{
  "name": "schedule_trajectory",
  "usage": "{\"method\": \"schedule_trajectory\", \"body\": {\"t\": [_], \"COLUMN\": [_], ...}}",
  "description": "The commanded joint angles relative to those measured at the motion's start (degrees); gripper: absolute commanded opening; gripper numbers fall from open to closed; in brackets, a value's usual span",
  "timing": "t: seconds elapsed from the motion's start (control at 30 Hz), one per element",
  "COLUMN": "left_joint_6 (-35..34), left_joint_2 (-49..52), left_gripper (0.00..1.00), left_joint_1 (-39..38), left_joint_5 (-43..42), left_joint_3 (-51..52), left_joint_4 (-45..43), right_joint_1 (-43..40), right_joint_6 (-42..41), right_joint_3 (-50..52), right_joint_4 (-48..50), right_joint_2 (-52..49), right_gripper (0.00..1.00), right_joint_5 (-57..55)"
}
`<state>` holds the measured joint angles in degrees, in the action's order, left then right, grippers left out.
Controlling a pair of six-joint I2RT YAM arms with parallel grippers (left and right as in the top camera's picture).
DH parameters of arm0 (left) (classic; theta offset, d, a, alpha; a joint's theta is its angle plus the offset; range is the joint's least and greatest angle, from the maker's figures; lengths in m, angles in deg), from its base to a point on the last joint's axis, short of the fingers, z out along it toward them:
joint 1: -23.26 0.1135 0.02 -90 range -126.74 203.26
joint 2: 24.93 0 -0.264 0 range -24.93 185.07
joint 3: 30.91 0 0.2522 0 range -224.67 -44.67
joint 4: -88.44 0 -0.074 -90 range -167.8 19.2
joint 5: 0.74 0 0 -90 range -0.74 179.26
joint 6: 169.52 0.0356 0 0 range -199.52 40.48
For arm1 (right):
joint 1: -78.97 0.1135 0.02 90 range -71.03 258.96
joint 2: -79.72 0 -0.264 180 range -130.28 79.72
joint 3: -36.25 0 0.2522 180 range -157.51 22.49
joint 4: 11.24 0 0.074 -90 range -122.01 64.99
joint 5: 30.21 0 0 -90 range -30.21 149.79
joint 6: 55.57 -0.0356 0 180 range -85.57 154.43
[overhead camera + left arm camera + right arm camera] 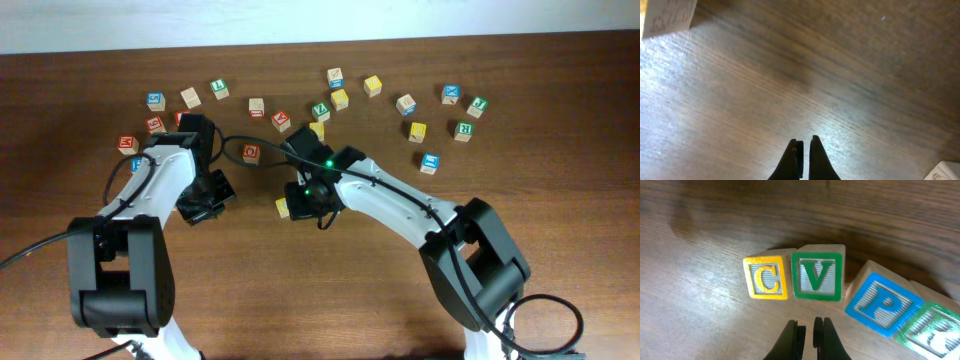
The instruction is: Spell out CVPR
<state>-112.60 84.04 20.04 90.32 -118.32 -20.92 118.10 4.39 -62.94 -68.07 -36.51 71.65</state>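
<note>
In the right wrist view four cubes lie in a row on the wood: a yellow-framed C [766, 277], a green V [817, 277] touching it, then a blue P [883, 305] and a green R [935, 332], both turned at an angle, the R cut by the frame edge. My right gripper [809, 325] hangs just in front of the C and V, shut and holding nothing. From overhead only the yellow cube [283, 207] shows beside the right gripper [305, 200]; the arm hides the others. My left gripper [803, 145] is shut over bare wood, left of the row [205, 200].
Several loose letter cubes are scattered along the table's back, from a blue one [155, 100] on the left to a green one [477, 105] on the right. A red-lettered cube [251, 152] lies between the arms. A pale cube corner [667, 17] shows beside the left gripper.
</note>
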Motion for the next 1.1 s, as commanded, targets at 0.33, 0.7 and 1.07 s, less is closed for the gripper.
{"method": "schedule_trajectory", "body": {"t": [0.33,0.7,1.07], "left_joint_6": [1.38,-0.17,-0.79], "left_joint_2": [0.74,0.74,0.74], "left_gripper": [0.0,0.0,0.0], "left_joint_1": [-0.81,-7.67,-8.79], "left_joint_5": [-7.41,-8.87,-12.33], "left_joint_3": [6.97,6.97,6.97], "left_joint_4": [-0.96,-2.4,-4.68], "right_joint_1": [-11.21,-6.8,-3.48], "right_joint_6": [2.14,2.12,0.81], "right_joint_3": [-13.35,-12.48,-12.28], "right_joint_4": [-4.28,3.72,4.2], "right_joint_2": [1.16,-5.25,-12.11], "right_gripper": [0.04,0.04,0.04], "right_joint_5": [0.87,-1.99,0.17]}}
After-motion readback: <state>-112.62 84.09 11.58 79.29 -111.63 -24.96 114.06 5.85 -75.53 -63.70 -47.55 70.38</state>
